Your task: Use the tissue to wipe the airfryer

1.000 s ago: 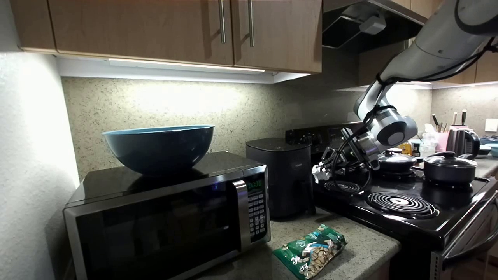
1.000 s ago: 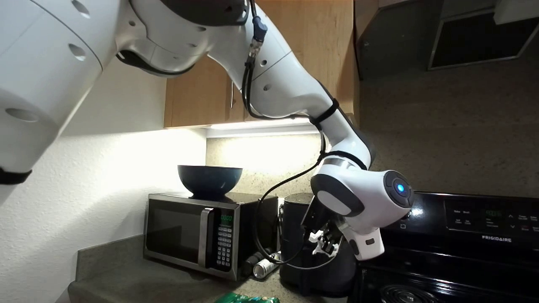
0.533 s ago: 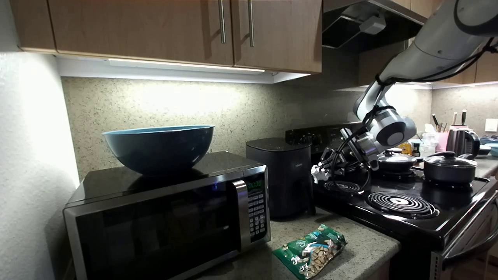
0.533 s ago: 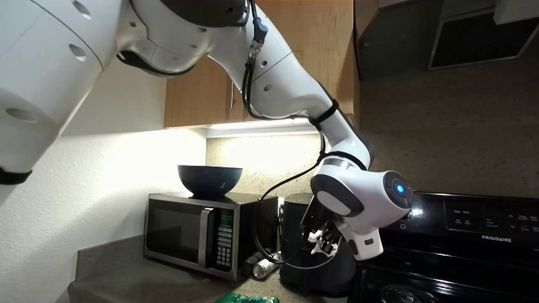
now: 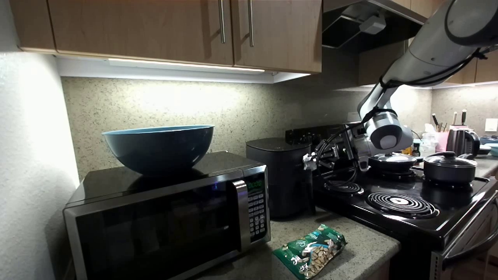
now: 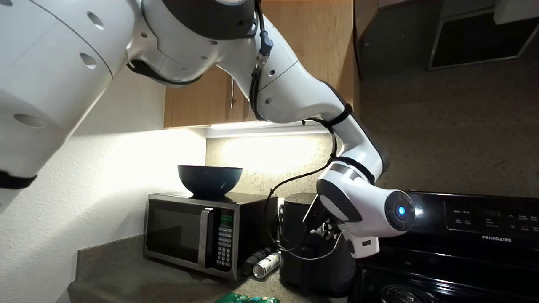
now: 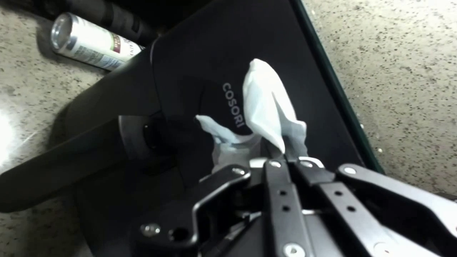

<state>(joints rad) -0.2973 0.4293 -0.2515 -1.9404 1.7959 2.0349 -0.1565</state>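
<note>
The airfryer [image 5: 278,179] is black and upright, between the microwave and the stove. It also shows in another exterior view [image 6: 313,273], partly behind my arm, and fills much of the wrist view [image 7: 210,57] with its COSORI lettering. My gripper [image 7: 285,160] is shut on the tissue [image 7: 262,103], a crumpled white wad sticking out past the fingertips. In an exterior view my gripper [image 5: 318,157] is at the airfryer's stove side, and the tissue [image 5: 309,161] overlaps its front edge. I cannot tell whether the tissue touches the airfryer.
A steel-fronted microwave [image 5: 163,225] bears a blue bowl [image 5: 159,149]. A green packet [image 5: 315,251] lies on the counter before the airfryer. A can [image 7: 94,43] lies beside the airfryer. The black stove [image 5: 412,229] holds pots [image 5: 449,169]; a range hood [image 5: 373,23] hangs above.
My gripper has risen and moved toward the airfryer, carrying the tissue up and left in an exterior view. The tissue remains held. The airfryer and packet have not moved.
</note>
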